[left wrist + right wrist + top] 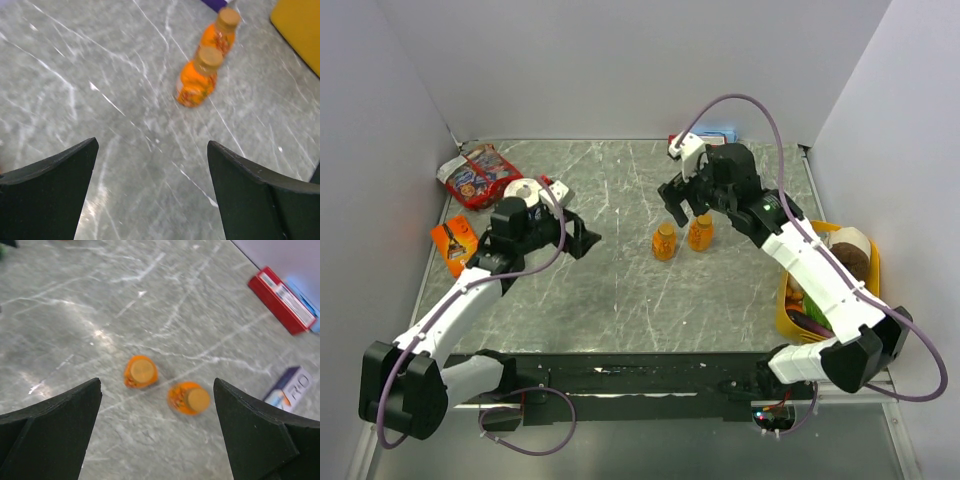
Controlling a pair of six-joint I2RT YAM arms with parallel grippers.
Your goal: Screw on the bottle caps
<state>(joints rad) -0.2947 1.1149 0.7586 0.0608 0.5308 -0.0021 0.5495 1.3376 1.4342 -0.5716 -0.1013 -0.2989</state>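
Observation:
Two small orange bottles stand upright side by side mid-table, the left one and the right one. Each carries a tan-orange cap on its neck. The left wrist view shows the nearer bottle with its cap and the farther bottle with its cap. The right wrist view shows both from above. My left gripper is open and empty, left of the bottles. My right gripper is open and empty, above and just behind them.
A yellow basket with items stands at the right edge. A red snack bag, a toilet-paper roll and an orange packet lie at the left. A red box and a white-purple box lie near the back wall.

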